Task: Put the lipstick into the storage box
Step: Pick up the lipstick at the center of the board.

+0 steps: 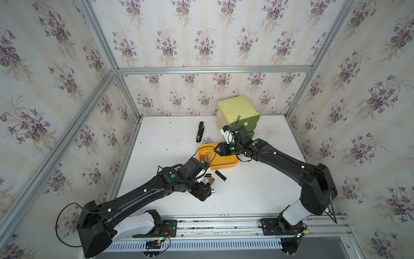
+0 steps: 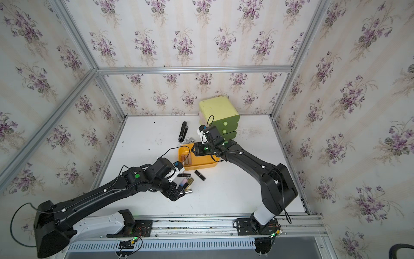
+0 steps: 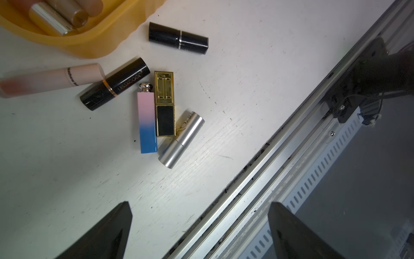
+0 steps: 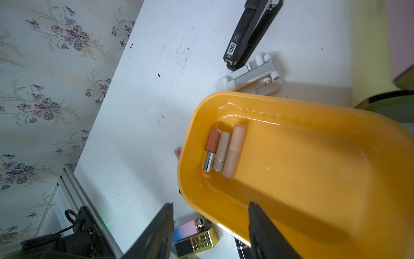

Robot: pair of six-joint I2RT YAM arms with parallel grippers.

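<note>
The storage box is a shallow orange-yellow tray in mid-table. Three lipsticks lie side by side at one end of it. My right gripper hovers over that end, open and empty. Loose lipsticks lie on the table just outside the box: a black one, a pink-and-blue one, a gold-and-black one, a silver one, a black one with gold lettering and a pale pink tube. My left gripper is open beside this cluster, holding nothing.
A pale yellow-green drawer unit stands at the back, close behind the right arm. A black stapler and a white folding stand lie behind the box. The aluminium front rail runs near the left gripper.
</note>
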